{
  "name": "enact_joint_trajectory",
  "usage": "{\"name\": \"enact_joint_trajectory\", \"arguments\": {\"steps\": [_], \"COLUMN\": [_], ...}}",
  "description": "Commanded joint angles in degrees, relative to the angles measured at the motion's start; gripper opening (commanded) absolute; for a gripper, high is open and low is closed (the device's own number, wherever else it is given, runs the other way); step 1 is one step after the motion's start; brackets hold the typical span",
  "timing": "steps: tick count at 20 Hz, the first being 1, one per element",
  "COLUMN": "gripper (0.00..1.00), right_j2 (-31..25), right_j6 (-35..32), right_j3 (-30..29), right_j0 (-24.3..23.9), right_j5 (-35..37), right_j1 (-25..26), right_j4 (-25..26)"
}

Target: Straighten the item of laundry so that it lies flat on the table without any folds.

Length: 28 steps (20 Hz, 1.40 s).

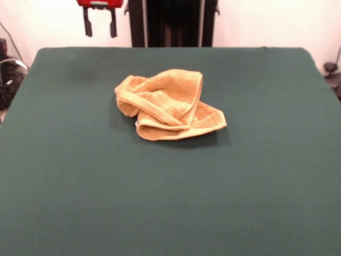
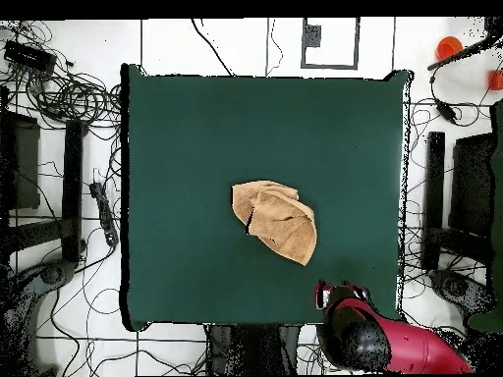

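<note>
The golden-orange towel (image 1: 168,104) lies crumpled in a heap near the middle of the dark green table (image 1: 170,197), with folds doubled over each other and a paler band showing along one fold. In the overhead view the towel (image 2: 276,221) is a bunched, uneven shape on the table (image 2: 196,137). My gripper (image 1: 99,26) hangs at the top left, above the table's far edge and well away from the towel. Its two black fingers (image 1: 87,26) stand apart with nothing between them. In the overhead view the red and black arm (image 2: 359,334) sits over the table's bottom right edge.
The robot's black pedestal (image 1: 173,21) stands behind the table's far side. Cables and dark equipment (image 2: 59,177) lie on the floor around the table. Orange objects (image 2: 449,45) sit at the top right of the overhead view.
</note>
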<state>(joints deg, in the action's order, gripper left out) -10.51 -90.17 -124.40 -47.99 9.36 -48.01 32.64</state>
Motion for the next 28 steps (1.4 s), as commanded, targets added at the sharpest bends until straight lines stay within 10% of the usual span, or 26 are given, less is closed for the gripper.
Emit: {"name": "enact_joint_trajectory", "arguments": {"steps": [1,28], "gripper": [1.0,1.0], "right_j2": [-0.84,1.84], "right_j6": [-9.89,-10.97], "right_j3": [-0.26,-0.35], "right_j0": [4.03,8.23], "right_j5": [1.25,-0.47], "right_j1": [1.44,1.72], "right_j4": [-3.94,-6.39]}}
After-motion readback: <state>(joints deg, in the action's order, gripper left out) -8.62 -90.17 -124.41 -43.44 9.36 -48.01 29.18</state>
